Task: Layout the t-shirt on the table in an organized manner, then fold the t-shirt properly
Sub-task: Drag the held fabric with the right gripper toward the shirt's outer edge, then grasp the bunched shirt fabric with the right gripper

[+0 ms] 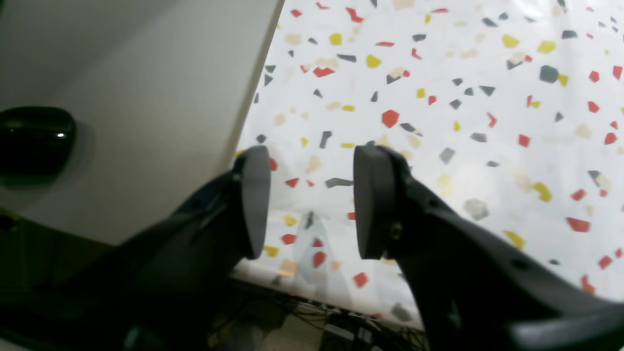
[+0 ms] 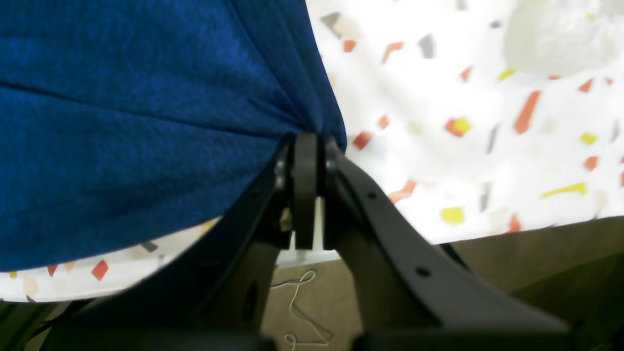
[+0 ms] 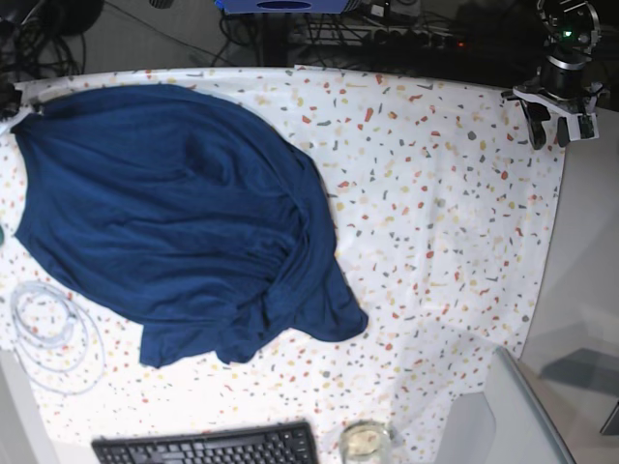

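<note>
The dark navy t-shirt (image 3: 174, 213) lies bunched and rumpled over the left half of the speckled table (image 3: 435, 193). In the right wrist view my right gripper (image 2: 309, 140) is shut on a gathered edge of the t-shirt (image 2: 146, 122), and folds fan out from the pinch. That pinched corner sits at the table's far left edge in the base view. My left gripper (image 3: 553, 124) hangs open over the table's far right corner, away from the shirt. Nothing lies between its pads (image 1: 373, 200), only the table (image 1: 463, 122) below.
A black keyboard (image 3: 208, 447) and a small glass (image 3: 363, 441) sit at the near edge. A coil of white cable (image 3: 48, 333) lies at the left, below the shirt. Bare grey surface (image 3: 590, 290) runs along the table's right side. A black rounded object (image 1: 34, 139) rests on it.
</note>
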`<action>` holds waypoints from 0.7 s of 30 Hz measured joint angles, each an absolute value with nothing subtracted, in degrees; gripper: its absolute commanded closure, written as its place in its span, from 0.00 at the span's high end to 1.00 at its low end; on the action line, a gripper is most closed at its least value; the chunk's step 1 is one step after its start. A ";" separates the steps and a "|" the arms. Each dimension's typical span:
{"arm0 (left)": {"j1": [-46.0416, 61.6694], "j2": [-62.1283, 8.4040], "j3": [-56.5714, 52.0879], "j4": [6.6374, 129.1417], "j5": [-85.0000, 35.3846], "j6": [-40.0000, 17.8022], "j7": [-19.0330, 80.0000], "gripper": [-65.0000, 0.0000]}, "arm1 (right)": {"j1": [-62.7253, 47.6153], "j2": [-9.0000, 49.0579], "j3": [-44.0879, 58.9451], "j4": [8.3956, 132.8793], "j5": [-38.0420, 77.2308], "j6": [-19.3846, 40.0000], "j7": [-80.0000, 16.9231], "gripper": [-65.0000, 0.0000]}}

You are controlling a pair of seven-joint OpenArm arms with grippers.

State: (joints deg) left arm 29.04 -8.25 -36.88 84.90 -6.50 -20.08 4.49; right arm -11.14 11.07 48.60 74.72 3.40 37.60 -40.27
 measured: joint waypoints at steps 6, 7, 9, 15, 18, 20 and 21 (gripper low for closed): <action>28.91 -8.40 -36.88 84.90 -6.50 -19.97 4.51 0.42 | -11.53 11.03 48.93 74.81 3.33 37.60 -40.56 0.16; 28.95 -8.38 -36.88 84.90 -6.50 -19.97 4.49 0.42 | -11.99 10.96 48.93 75.66 3.05 37.63 -40.77 0.24; 28.95 -8.40 -36.88 84.90 -6.52 -19.97 4.47 0.42 | -12.93 10.52 49.01 79.09 2.90 37.76 -41.34 0.41; 29.10 -8.38 -36.88 84.90 -6.52 -19.97 4.49 0.42 | -10.20 9.39 48.66 84.01 3.05 38.02 -40.75 0.56; 29.10 -8.34 -36.88 84.90 -6.52 -19.97 4.51 0.42 | -5.34 11.25 45.28 79.02 2.98 38.02 -38.39 0.56; 29.28 -8.34 -36.95 84.93 -6.50 -19.94 4.49 0.42 | -1.45 13.54 41.80 73.03 3.49 38.04 -34.83 0.56; 29.23 -8.32 -36.93 84.95 -6.52 -19.97 4.49 0.42 | 0.75 14.90 40.32 69.45 3.84 37.98 -32.75 0.56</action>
